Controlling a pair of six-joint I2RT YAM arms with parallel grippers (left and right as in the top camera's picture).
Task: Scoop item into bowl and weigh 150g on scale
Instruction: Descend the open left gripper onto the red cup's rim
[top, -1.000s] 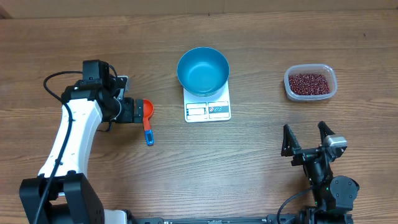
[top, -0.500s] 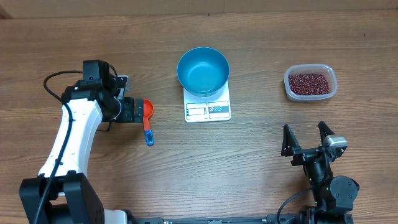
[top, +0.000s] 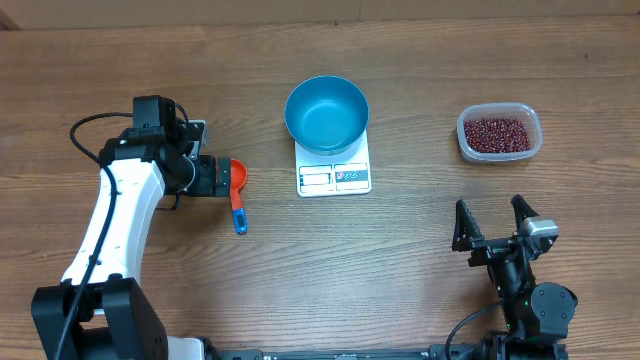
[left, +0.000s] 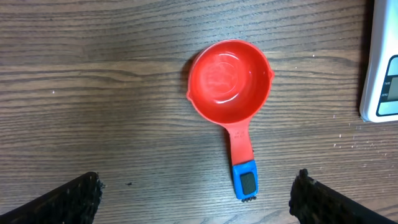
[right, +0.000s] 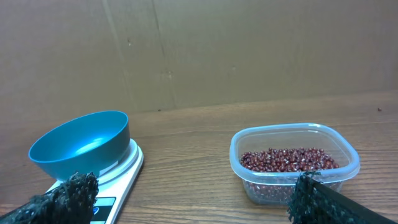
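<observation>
Wood-grain table fills our overhead view, and a plain brown wall stands behind it in the right wrist view. We see the left arm, white and black, reaching in from the near left corner. Its left gripper hangs above the scoop with the fingers spread wide, holding nothing. The right arm sits low at the near right. Its right gripper also has its fingers wide apart and grips nothing, well apart from everything on the table.

Near the middle of the table lies the scale, white and flat, with its display and buttons on the near edge. The bowl stands upright on the far part of the scale, blue inside and out. To the right, well apart from the scale, we find the clear tub, and the beans lie inside it as a maroon layer. Left of the scale, the scoop lies flat on the wood, its red cup facing up and its blue-tipped handle pointing toward the near edge.
</observation>
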